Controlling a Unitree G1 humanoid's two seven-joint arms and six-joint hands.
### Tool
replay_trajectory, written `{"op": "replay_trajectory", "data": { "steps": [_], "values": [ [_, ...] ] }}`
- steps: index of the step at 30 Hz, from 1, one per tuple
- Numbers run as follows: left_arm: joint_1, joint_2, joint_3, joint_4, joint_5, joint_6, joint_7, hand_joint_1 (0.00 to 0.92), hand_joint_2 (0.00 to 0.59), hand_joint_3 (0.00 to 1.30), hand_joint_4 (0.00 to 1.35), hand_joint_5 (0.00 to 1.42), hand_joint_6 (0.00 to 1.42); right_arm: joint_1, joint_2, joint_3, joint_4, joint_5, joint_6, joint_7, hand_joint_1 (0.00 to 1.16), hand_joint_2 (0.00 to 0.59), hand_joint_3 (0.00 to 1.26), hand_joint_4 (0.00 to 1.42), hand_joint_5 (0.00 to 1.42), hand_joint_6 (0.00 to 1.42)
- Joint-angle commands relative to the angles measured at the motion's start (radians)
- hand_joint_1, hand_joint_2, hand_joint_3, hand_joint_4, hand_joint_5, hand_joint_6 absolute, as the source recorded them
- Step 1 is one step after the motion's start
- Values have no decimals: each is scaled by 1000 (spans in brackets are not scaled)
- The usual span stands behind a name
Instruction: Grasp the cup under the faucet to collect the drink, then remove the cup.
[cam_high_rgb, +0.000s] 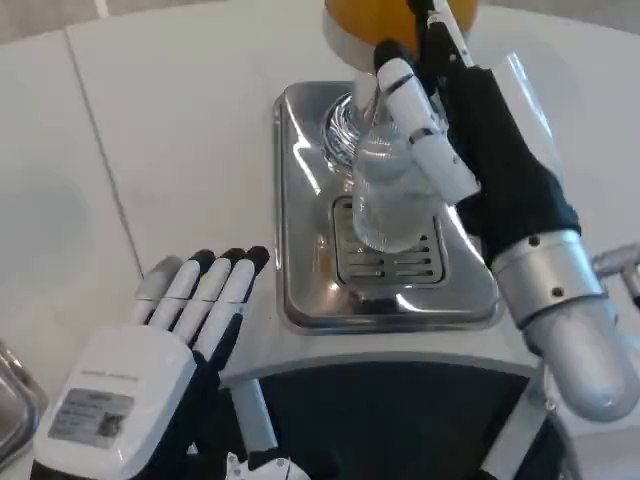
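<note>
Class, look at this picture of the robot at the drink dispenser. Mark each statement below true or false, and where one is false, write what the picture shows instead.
1. The right hand holds the clear cup. True.
2. The cup lies on its side on the white table. False: it stands upright over the grille of the metal drip tray.
3. The left hand holds a second cup. False: it holds nothing, its fingers stretched out over the table.
4. The dispenser's tank above the cup is orange. True.
5. The cup is full of orange drink. False: it looks clear, with no orange in it.
</note>
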Motion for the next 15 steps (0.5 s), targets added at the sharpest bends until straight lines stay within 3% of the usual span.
{"op": "replay_trajectory", "data": {
  "steps": [1, 8, 15],
  "values": [
    [0, 5, -2, 13, -9, -20, 3, 0, 33, 0, 0, 0, 0, -35, -48, 6, -42, 9, 95, 79, 0, 500, 0, 0, 0, 0],
    [-9, 4, -7, 18, -7, -29, 0, 0, 35, 0, 0, 0, 0, -65, -125, 31, -95, 1, 159, 158, 0, 501, 0, 0, 0, 0],
    [-11, 0, -14, 15, -4, -28, -1, 0, 36, 0, 0, 0, 0, -92, -158, 65, -102, -23, 151, 166, 0, 512, 0, 0, 0, 0]
  ]
}}
